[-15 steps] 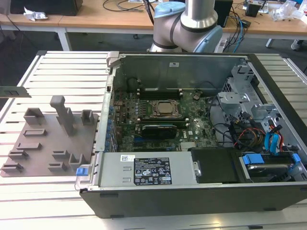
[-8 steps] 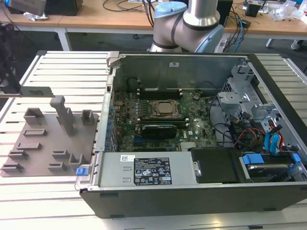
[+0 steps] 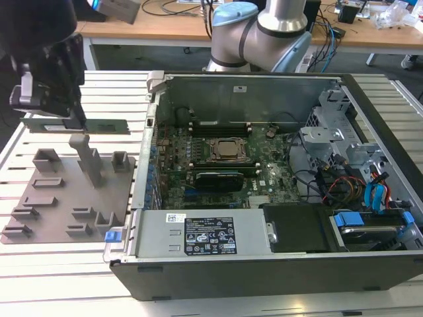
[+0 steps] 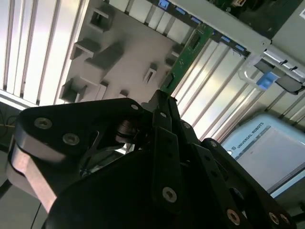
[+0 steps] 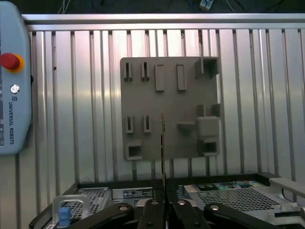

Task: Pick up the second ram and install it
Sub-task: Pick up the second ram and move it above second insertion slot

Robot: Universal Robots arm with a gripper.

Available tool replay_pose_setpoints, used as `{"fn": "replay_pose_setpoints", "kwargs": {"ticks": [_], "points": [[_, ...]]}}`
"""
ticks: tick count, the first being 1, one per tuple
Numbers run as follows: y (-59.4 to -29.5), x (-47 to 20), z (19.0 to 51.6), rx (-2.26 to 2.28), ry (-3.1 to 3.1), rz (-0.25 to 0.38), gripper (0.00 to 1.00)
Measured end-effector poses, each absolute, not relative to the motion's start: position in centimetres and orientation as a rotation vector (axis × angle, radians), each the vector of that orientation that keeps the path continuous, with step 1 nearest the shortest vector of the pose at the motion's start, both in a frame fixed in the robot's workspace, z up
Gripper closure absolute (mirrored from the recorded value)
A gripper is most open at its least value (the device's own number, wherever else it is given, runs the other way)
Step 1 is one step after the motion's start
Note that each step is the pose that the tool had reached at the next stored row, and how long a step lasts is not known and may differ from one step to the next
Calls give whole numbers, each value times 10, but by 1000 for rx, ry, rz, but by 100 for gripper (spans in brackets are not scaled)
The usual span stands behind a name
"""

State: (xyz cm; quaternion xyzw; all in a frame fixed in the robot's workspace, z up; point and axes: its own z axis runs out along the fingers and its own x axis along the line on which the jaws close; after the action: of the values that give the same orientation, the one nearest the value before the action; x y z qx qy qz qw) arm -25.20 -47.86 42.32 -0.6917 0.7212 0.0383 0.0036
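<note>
I have the pincer (image 3: 69,119) clamped on the ram (image 3: 106,125), held level high above the tray (image 3: 59,198), beside the case (image 3: 218,267).

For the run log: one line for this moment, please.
gripper shut on second ram | over grey tray | not yet installed

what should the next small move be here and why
Probably carry the second ram toward the exterior view's right, over the open case: the gripper is shut on it above the grey tray, and the memory slots lie beside the CPU socket.
</note>
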Motion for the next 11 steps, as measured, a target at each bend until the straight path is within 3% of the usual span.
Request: {"fn": "replay_pose_setpoints", "kwargs": {"ticks": [11], "points": [[-479,-174,423,-2170,2263,125,87]]}}
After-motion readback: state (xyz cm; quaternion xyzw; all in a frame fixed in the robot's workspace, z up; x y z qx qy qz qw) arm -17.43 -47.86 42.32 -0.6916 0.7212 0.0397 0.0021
